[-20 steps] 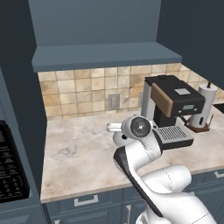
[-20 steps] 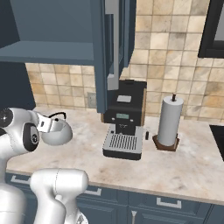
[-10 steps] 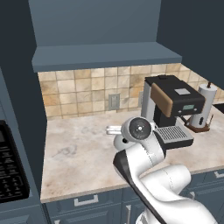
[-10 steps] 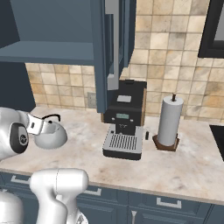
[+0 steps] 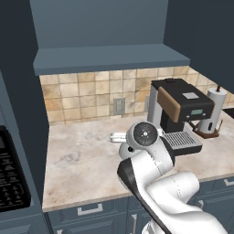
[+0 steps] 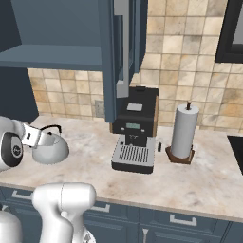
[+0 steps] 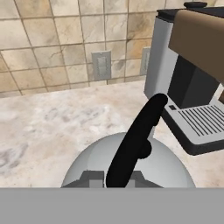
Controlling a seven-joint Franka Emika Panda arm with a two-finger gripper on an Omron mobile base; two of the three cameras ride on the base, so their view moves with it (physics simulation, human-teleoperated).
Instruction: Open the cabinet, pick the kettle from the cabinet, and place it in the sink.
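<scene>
The whitish-grey kettle (image 6: 51, 149) hangs low over the marble counter (image 6: 95, 142), left of the coffee machine. My gripper (image 6: 34, 135) is shut on its arched black handle (image 7: 134, 141). In the hand view the kettle (image 7: 127, 164) shows as a grey dome right under my gripper (image 7: 117, 180). I cannot tell whether its base touches the counter. In the left base view my own arm hides most of the kettle. The cabinet (image 5: 109, 58) stands open above, and its door (image 6: 121, 57) swings out over the coffee machine. The sink is out of view.
A black and silver coffee machine (image 6: 135, 128) stands on the counter to the kettle's right, with a paper towel roll (image 6: 184, 128) beyond it. A wall outlet (image 7: 101, 64) sits in the tiled backsplash. A black microwave (image 5: 10, 176) lies at the far left.
The kettle, still in my grip, has drifted a little to the left and slightly lower in the right base view. My elbow has shifted with it.
</scene>
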